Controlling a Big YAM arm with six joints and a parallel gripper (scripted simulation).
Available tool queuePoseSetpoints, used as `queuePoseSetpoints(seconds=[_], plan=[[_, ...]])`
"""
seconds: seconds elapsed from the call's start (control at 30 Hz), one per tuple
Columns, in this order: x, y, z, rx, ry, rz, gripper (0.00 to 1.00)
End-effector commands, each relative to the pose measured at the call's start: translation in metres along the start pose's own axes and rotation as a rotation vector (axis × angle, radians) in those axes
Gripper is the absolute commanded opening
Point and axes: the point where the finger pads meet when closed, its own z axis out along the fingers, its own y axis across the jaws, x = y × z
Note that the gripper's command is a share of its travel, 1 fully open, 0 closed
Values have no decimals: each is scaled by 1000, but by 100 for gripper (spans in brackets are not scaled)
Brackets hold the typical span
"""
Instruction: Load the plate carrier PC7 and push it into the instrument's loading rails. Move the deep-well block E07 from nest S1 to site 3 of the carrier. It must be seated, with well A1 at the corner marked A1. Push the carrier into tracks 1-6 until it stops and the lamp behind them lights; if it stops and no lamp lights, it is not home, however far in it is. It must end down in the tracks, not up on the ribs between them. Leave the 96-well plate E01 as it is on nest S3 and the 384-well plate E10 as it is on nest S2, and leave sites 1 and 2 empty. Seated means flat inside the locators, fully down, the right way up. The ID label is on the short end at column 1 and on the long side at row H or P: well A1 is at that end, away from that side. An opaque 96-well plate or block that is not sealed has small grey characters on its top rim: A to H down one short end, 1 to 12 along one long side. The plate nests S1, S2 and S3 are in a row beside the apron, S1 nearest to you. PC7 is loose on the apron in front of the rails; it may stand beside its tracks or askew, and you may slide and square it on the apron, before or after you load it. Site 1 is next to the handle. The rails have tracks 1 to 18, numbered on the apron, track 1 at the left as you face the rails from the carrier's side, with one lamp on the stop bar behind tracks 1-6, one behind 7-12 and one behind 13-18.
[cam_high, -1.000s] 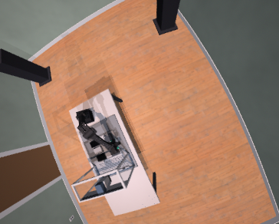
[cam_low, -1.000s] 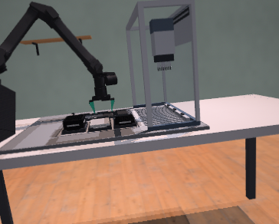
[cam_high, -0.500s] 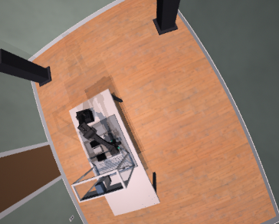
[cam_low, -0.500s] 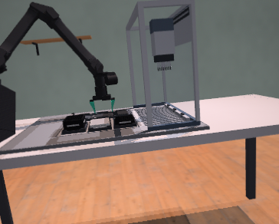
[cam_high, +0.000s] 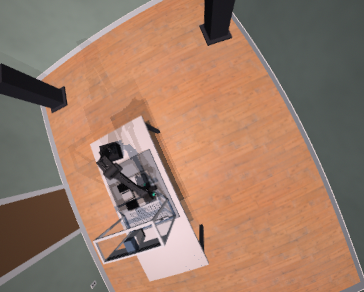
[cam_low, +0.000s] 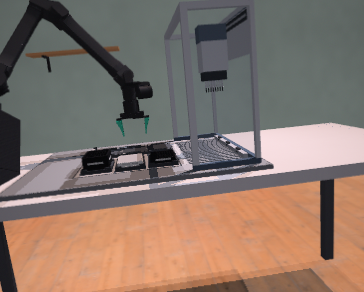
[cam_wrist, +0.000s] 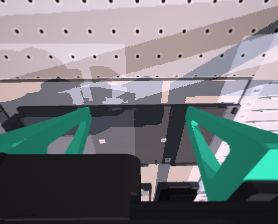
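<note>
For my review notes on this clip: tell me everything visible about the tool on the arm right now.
The tool hangs from the black arm's wrist, pointing straight down over the deck. It has a dark body and two green, wedge-shaped fingers with triangular cut-outs. The fingers stand wide open with nothing between them. It hovers above the dark plates in the nests, touching nothing.
</note>
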Motion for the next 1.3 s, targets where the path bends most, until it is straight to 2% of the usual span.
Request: queuePoseSetpoints(seconds=[0.0,0.23,0.3,0.33,0.37,0.4,0.5,0.57,0.63,0.67,0.7,0.77,0.87,1.27], plan=[[6,-3,-24,7,-3,-2,100],[3,-9,-56,19,-6,-7,100],[3,-9,-56,19,-6,-7,100],[7,-3,-39,-18,5,-3,100],[9,-7,-46,-10,3,1,100],[2,-11,-68,23,-7,-8,100],[-4,-22,-88,46,-14,-17,100],[-5,-23,-96,48,-15,-18,100],[-5,-23,-96,49,-14,-18,100],[21,3,-66,-28,7,10,100],[28,3,-64,-30,8,11,100],[40,-1,-64,-9,4,3,100],[47,-1,-64,-9,3,3,100],[128,2,-65,-9,4,4,100]])
